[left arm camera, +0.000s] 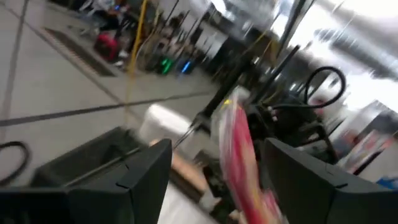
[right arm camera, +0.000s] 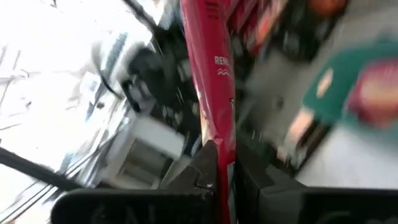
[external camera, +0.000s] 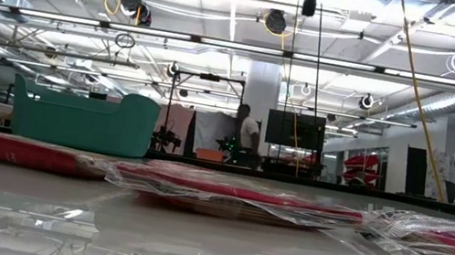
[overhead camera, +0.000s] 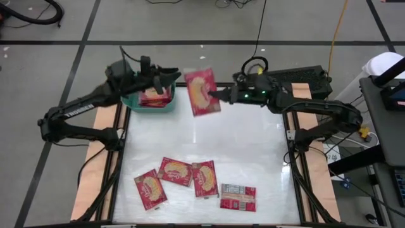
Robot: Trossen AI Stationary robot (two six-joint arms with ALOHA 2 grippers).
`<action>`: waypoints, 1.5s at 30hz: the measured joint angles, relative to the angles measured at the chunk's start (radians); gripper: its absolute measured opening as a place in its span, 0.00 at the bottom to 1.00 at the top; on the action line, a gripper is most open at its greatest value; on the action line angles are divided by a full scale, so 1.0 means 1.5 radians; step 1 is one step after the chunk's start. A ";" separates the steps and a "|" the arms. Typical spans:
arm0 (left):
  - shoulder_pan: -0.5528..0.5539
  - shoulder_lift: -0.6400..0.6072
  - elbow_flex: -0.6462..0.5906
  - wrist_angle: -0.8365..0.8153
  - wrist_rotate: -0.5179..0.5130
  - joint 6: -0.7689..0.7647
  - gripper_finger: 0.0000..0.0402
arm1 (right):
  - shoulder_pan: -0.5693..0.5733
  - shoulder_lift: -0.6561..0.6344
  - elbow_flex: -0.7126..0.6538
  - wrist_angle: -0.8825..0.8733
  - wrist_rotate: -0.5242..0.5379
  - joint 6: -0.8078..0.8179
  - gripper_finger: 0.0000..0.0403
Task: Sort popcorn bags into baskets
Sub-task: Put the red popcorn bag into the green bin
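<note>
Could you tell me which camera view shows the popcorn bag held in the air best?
The high view: the held popcorn bag shows its full face, pinched by the right gripper beside the teal basket. Both wrist views show it edge-on and blurred, between the open left gripper fingers in one and the shut right gripper fingers in the other. The low view misses it.

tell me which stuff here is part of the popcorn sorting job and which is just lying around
Part of the job: held popcorn bag, pinched by the right gripper; open left gripper facing it; teal basket with bags inside; four loose bags on the table.

Just lying about: white device; monitor; person in the room.
</note>
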 joint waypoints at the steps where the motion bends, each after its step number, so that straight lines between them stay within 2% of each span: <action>1: 0.011 0.004 0.026 -0.045 0.010 0.013 0.64 | 0.000 0.008 0.000 -0.012 -0.021 0.015 0.03; 3: 0.036 0.013 0.074 -0.148 0.041 0.028 0.64 | 0.000 0.027 0.000 -0.042 -0.071 0.037 0.03; 7: 0.076 0.045 0.127 -0.278 0.127 0.041 0.64 | -0.001 0.069 0.000 -0.073 -0.157 0.061 0.03; 12: 0.093 0.080 0.130 -0.355 0.228 0.041 0.64 | 0.000 0.111 0.000 -0.068 -0.223 0.083 0.03; 15: 0.085 0.099 0.130 -0.400 0.261 0.053 0.64 | 0.003 0.121 0.000 -0.071 -0.229 0.084 0.03; 24: 0.048 0.145 0.130 -0.423 0.294 0.076 0.64 | 0.004 0.123 0.000 -0.067 -0.239 0.067 0.03; 28: 0.046 0.159 0.130 -0.424 0.316 0.081 0.64 | 0.004 0.123 0.000 -0.069 -0.264 0.041 0.03; 39: 0.040 0.187 0.130 -0.430 0.387 0.118 0.64 | 0.004 0.123 0.000 -0.071 -0.264 -0.022 0.03; 42: 0.024 0.208 0.130 -0.426 0.398 0.132 0.61 | 0.003 0.123 0.000 -0.073 -0.264 -0.034 0.03; 45: 0.010 0.223 0.130 -0.426 0.398 0.151 0.52 | 0.002 0.123 0.000 -0.077 -0.264 -0.041 0.03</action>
